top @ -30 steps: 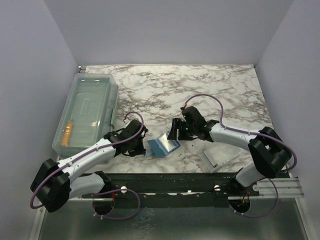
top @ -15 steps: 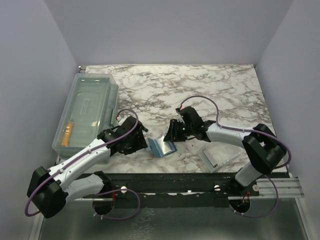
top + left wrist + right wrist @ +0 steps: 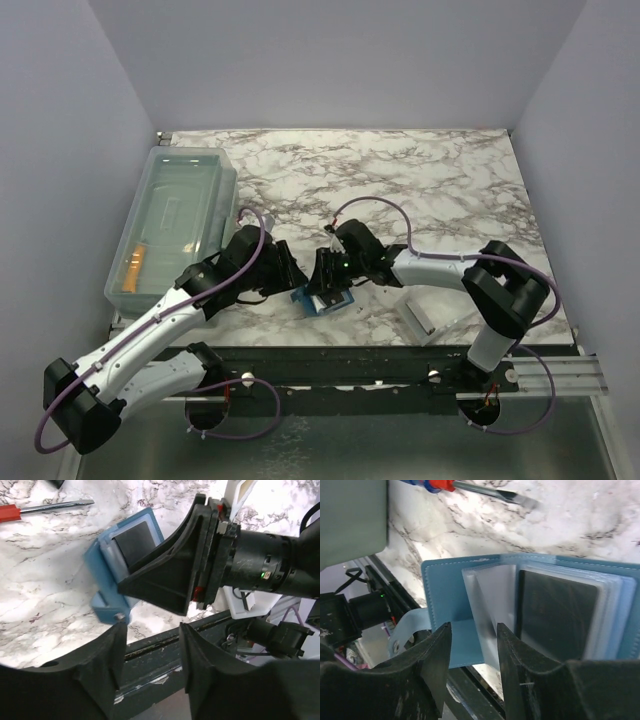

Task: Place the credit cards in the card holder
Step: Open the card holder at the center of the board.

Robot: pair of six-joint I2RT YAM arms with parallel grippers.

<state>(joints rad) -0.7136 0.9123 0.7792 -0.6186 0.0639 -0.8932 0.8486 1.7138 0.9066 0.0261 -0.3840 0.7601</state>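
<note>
Left claw (image 3: pixel 288 274) hangs released and right claw (image 3: pixel 325 283) parted. Neither holds anything, and both crowd over the open holder (image 3: pixel 326 301) at the middle of the table's (image 3: pixel 420 180) near edge, where they could collide. What may be the cards (image 3: pixel 135 264), an orange strip, sits in the bin (image 3: pixel 170 170) at the left edge; I cannot tell.

Left wrist: the holder's tab lies close to the edge, so a nudge could slide it off the slick marble.

Right wrist: clear sleeves stand loose and could crumple under the claw. A screwdriver (image 3: pixel 485 491) lies near.

Pale lilac walls close three sides.
</note>
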